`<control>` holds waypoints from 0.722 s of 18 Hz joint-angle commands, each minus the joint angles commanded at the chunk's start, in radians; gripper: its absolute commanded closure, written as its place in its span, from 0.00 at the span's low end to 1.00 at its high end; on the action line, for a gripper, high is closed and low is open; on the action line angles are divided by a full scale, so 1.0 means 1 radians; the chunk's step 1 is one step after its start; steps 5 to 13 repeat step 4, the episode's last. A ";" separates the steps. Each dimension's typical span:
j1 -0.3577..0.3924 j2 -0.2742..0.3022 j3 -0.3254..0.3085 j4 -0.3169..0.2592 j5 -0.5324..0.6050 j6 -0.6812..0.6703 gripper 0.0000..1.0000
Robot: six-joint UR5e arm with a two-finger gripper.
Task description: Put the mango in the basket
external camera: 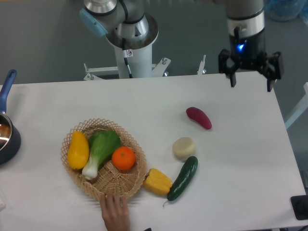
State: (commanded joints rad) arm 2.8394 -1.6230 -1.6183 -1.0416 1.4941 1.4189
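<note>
The mango (78, 149) lies in the basket (131, 135), so the task looks done. The hand (250, 79) hangs open and empty, well apart over the surface's (144, 101) far edge.

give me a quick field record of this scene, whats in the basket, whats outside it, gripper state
basket: round tan wicker basket, front left of the table
in basket: elongated yellow-orange mango, green bok choy, round orange citrus
touching basket: yellow bell pepper, outside the rim
outside: dark green cucumber, pale round potato, purple sweet potato
gripper: two-finger gripper, open, empty, at the table's far edge
other: human hand at the basket's front rim; blue-handled pot at the left edge
</note>
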 joint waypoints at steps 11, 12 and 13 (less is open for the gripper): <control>0.000 0.000 -0.002 0.002 -0.002 0.000 0.00; 0.000 0.000 -0.002 0.002 -0.002 0.000 0.00; 0.000 0.000 -0.002 0.002 -0.002 0.000 0.00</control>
